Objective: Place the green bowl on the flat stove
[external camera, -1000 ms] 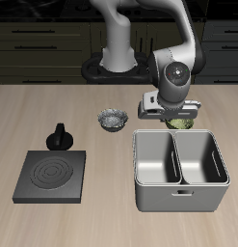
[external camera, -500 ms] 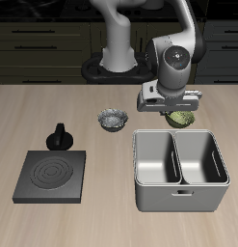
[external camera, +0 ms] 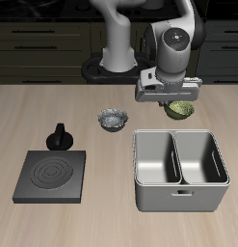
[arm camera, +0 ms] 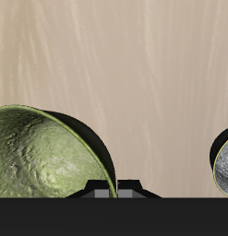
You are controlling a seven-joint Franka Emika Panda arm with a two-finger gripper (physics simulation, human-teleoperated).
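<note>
The green bowl (external camera: 182, 109) hangs tilted in my gripper (external camera: 174, 101), lifted off the table behind the metal basin. The gripper is shut on the bowl's rim. In the wrist view the green bowl (arm camera: 42, 159) fills the near field, its mottled inside facing the camera, with bare table under it. The flat stove (external camera: 51, 177) lies near the table's front edge, far across the table from the gripper, with its black knob (external camera: 60, 135) at its back edge. Nothing lies on the stove.
A grey two-compartment metal basin (external camera: 178, 183) stands just in front of the gripper. A small grey-white patterned bowl (external camera: 113, 119) sits on the table between the stove and the gripper; it also shows in the wrist view (arm camera: 224, 166).
The gripper has risen with the green bowl in it. The bowl has come up off the table and sits higher than a second ago.
</note>
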